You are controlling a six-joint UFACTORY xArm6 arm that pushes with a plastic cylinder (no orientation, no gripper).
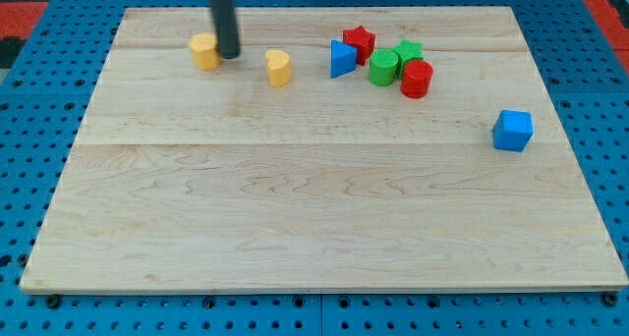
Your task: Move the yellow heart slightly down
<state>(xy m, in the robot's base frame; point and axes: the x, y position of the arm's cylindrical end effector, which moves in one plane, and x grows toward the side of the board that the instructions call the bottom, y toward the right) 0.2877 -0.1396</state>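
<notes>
Since it has no claw to open, my tip (229,55) is sitting at ten o'clock of the yellow heart (279,68), needing twelve to be pushing downward.

heart (279,68) right of my tip (229,55)

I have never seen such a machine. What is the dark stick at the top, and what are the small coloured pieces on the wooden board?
The dark stick is the end of a robot arm. It has no hand; its lower end, my tip, slides on the wooden board and pushes blocks. It holds nothing. There is one camera, looking down at the board from the front.

My tip stands just right of a yellow block whose shape is unclear. Further right is the yellow heart, apart from my tip. Then comes a tight group: a blue triangle, a red star, a green cylinder, a green star and a red cylinder. A blue cube lies alone at the view's right.
</notes>
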